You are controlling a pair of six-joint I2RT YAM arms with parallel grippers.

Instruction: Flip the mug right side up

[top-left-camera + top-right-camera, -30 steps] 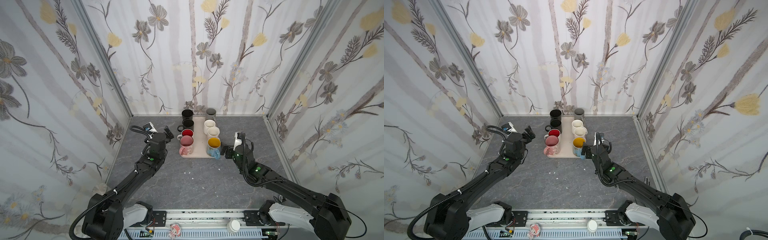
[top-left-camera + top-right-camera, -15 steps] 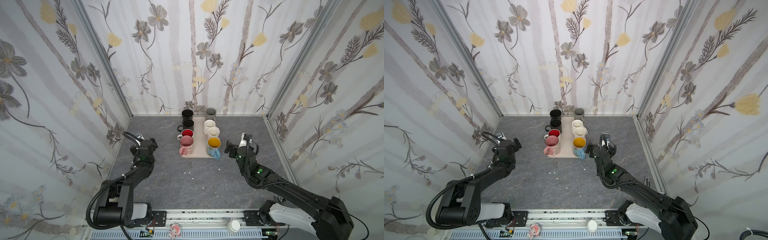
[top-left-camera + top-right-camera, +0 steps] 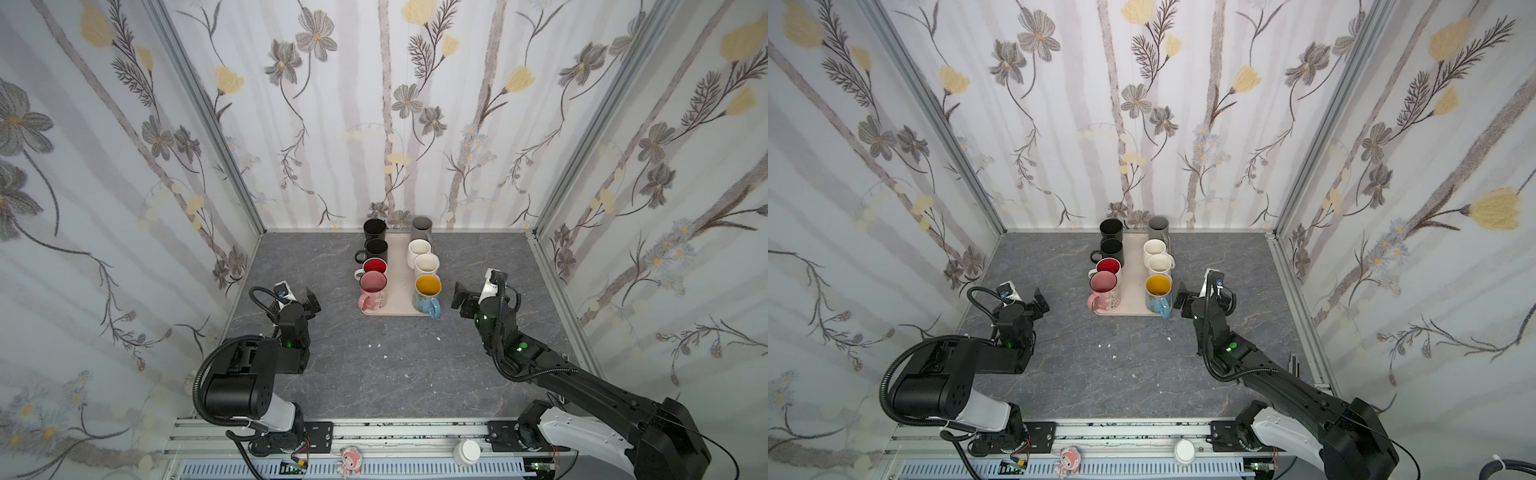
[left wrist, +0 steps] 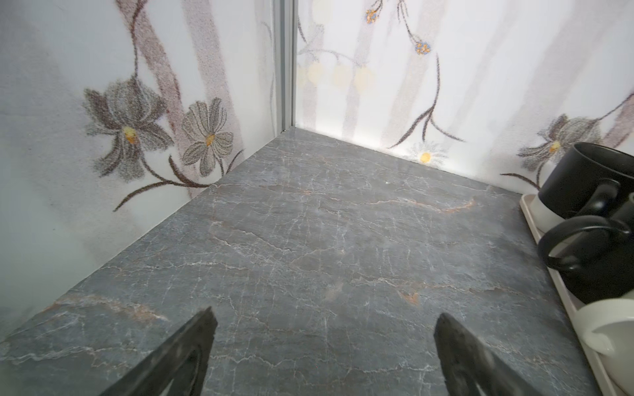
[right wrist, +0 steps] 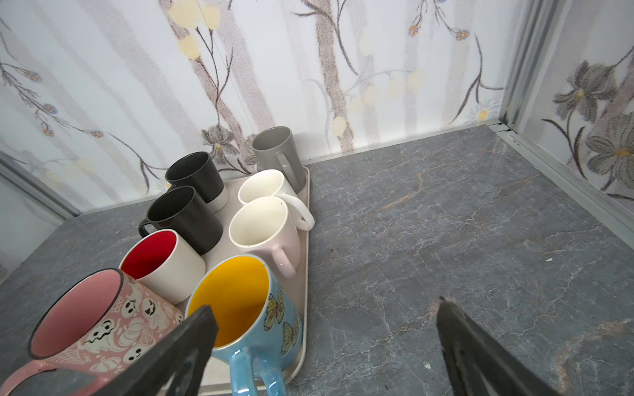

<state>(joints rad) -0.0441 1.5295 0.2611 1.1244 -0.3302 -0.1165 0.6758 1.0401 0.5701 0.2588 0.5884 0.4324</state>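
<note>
While fingers (image 4: 185,356) gape, left arm (image 3: 249,365) folded, right arm (image 3: 582,382) outstretched

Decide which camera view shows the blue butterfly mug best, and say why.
The right wrist view: the blue butterfly mug fills the foreground, upright on the tray, showing its yellow inside, butterflies and handle. In both top views the mug is small, its pattern unreadable. The left wrist view misses it.

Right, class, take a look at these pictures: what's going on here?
Nothing is being handled. Eight mugs stand mouth-up in two rows on the beige tray. The left gripper and right gripper both sit off the tray, jaws open and empty, the right one close beside the blue butterfly mug.
</note>
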